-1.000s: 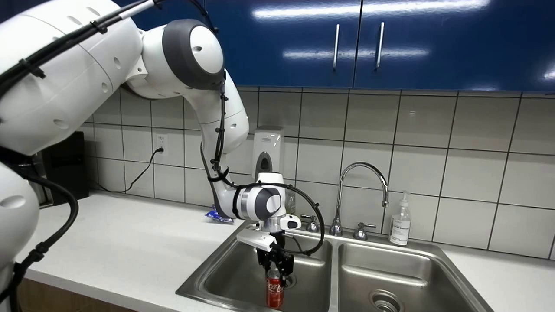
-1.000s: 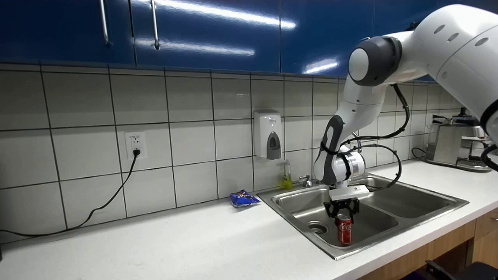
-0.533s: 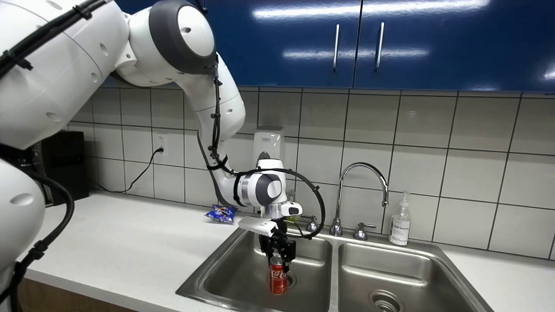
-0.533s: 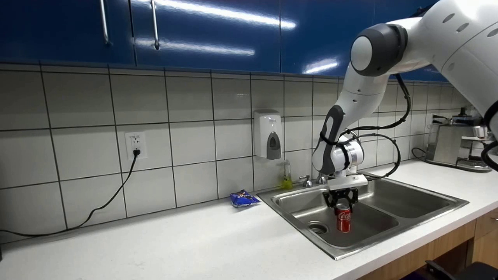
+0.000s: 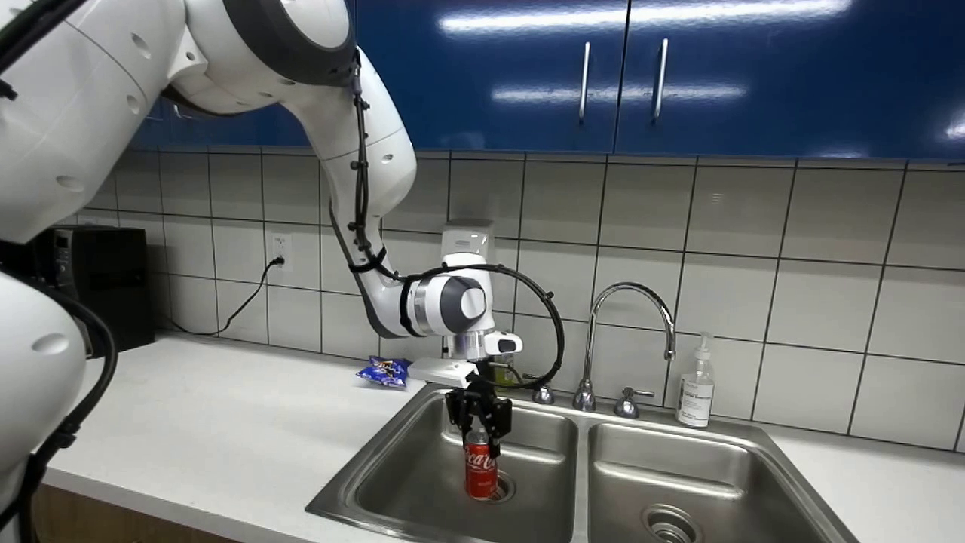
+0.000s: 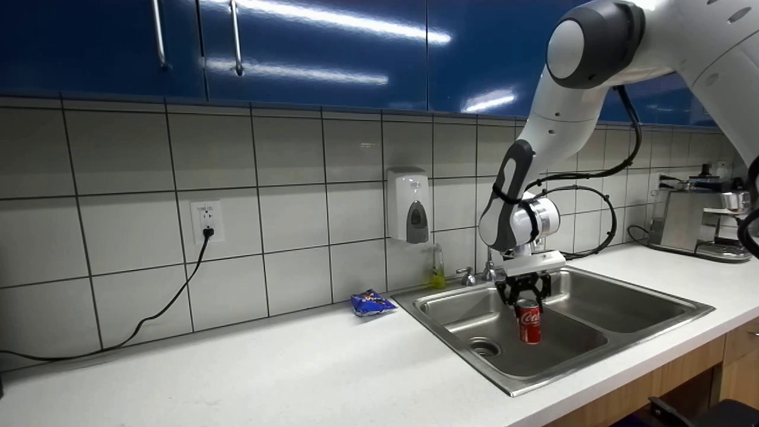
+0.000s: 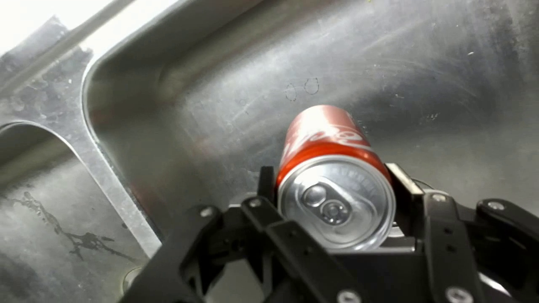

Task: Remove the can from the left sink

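Observation:
The red can (image 5: 481, 475) with a silvery top is between the fingers of my gripper (image 5: 480, 445). In an exterior view the can (image 6: 529, 326) hangs roughly upright below the gripper (image 6: 526, 305), within the outline of the left sink (image 6: 569, 350). It appears raised off the basin floor. In the wrist view both fingers of the gripper (image 7: 334, 181) press on the sides of the can (image 7: 324, 130) near its top. The left sink (image 5: 399, 483) is a steel basin; its drain is partly hidden behind the can in an exterior view.
The right basin (image 5: 701, 467) adjoins, with a divider (image 5: 582, 483) between. A tall faucet (image 5: 592, 339) and handles stand behind. A blue packet (image 6: 370, 303) lies on the white counter (image 6: 267, 367). A soap bottle (image 5: 696, 388) stands at the back. A dispenser (image 6: 408, 204) hangs on the wall.
My gripper and the can in it have risen steadily in both exterior views. The arm's elbow has also moved up. The can stays held between the fingers.

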Motion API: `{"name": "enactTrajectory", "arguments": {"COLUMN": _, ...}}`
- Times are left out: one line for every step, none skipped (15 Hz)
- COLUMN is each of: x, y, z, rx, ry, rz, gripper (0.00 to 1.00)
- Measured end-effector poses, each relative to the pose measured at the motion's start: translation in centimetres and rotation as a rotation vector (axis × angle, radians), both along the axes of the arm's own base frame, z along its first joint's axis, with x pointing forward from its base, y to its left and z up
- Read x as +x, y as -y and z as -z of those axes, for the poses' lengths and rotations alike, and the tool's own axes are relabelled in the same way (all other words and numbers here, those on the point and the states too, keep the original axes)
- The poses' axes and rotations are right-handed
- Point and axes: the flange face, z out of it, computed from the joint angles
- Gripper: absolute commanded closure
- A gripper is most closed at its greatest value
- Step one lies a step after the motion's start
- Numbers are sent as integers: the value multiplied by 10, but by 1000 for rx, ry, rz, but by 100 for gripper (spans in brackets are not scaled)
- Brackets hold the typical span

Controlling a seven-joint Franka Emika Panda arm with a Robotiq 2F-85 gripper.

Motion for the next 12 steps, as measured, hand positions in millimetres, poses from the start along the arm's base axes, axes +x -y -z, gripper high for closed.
{"name": "enactTrajectory", "arguments": {"x": -2, "y": -3, "z": -5, "rx": -1, "ry": -2, "rz": -4, "gripper": 60}}
{"name": "enactTrajectory", "arguments": {"x": -5, "y": -7, "z": -11, "rx": -1, "ry": -3, "rz": -10, "gripper": 60}}
{"name": "enactTrajectory", "arguments": {"x": -7, "y": -10, "z": -17, "rx": -1, "ry": -4, "rz": -16, "gripper": 60}}
{"name": "enactTrajectory", "arguments": {"x": -10, "y": -14, "z": -23, "rx": 0, "ry": -6, "rz": -23, "gripper": 60}}
{"name": "enactTrajectory", "arguments": {"x": -13, "y": -18, "z": -30, "rx": 2, "ry": -8, "rz": -30, "gripper": 60}}
{"name": "enactTrajectory", "arguments": {"x": -16, "y": -22, "z": -37, "rx": 4, "ry": -9, "rz": -39, "gripper": 60}}
{"name": "enactTrajectory", "arguments": {"x": -19, "y": -26, "z": -44, "rx": 5, "ry": -9, "rz": -48, "gripper": 60}}
{"name": "enactTrajectory", "arguments": {"x": -22, "y": -30, "z": -50, "rx": 7, "ry": -8, "rz": -57, "gripper": 60}}
{"name": "enactTrajectory", "arguments": {"x": -26, "y": -34, "z": -56, "rx": 10, "ry": -9, "rz": -66, "gripper": 60}}
{"name": "enactTrajectory", "arguments": {"x": -29, "y": -39, "z": -62, "rx": 13, "ry": -9, "rz": -76, "gripper": 60}}
{"name": "enactTrajectory", "arguments": {"x": -33, "y": -45, "z": -69, "rx": 17, "ry": -9, "rz": -87, "gripper": 60}}
{"name": "enactTrajectory", "arguments": {"x": -36, "y": -51, "z": -75, "rx": 21, "ry": -8, "rz": -99, "gripper": 60}}
